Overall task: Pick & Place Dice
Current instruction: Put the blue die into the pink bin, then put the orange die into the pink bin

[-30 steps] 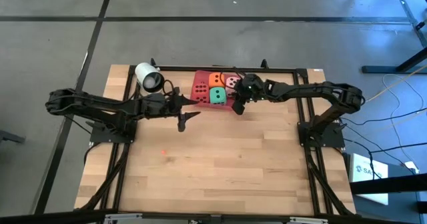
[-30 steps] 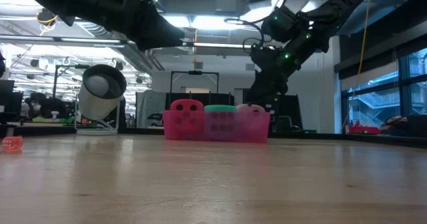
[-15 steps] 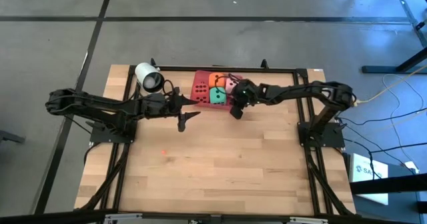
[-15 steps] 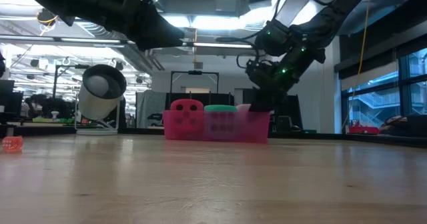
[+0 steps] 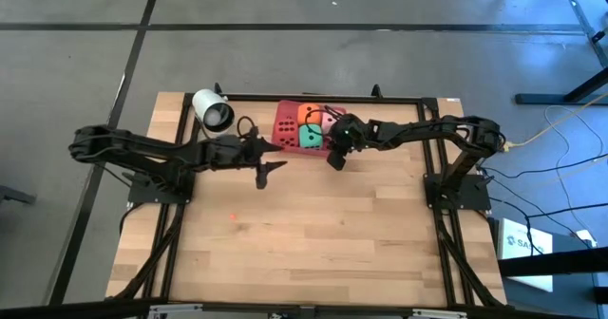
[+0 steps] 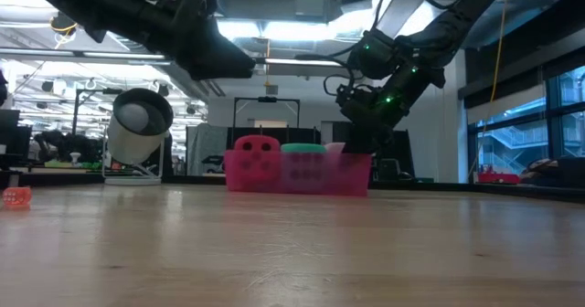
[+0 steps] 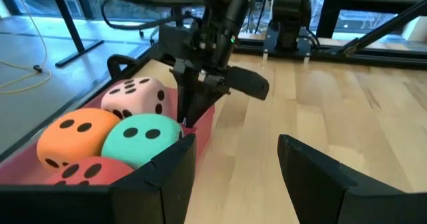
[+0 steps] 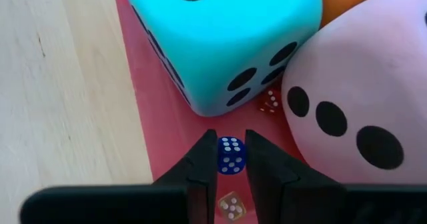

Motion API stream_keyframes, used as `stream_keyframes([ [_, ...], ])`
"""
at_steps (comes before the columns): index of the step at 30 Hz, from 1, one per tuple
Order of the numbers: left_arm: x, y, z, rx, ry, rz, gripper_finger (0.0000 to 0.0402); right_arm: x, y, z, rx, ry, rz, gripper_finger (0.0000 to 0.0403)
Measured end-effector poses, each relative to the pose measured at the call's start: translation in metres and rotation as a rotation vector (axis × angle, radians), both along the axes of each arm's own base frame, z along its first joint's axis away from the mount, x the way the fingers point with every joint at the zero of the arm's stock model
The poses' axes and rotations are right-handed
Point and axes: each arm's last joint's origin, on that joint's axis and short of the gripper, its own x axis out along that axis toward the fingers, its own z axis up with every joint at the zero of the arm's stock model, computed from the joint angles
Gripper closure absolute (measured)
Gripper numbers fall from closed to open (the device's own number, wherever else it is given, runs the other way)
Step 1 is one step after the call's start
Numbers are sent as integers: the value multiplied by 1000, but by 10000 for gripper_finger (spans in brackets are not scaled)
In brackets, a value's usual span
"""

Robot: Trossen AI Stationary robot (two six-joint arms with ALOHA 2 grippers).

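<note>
The left gripper (image 5: 263, 164) hangs unclenched, grasping nothing, beside the pink tray (image 5: 282, 136). Just ahead of it, 4 big dice sit in the tray: red (image 7: 85, 173), orange (image 7: 75, 131), green (image 7: 141, 137), light pink (image 7: 137, 95). The right gripper (image 8: 231, 159) reaches into the tray's near edge, clenched on 1 tiny blue die (image 8: 231, 155).

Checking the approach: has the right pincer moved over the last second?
Yes. The right pincer has moved down into the pink rectangular tray, beside the green soft cube.
</note>
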Motion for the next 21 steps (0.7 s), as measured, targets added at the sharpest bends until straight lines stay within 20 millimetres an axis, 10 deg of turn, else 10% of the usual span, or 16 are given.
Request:
stream_keyframes([
  [21,3,1,-3,33,11,-1,194,4,-1,7,-7,0,12,222],
])
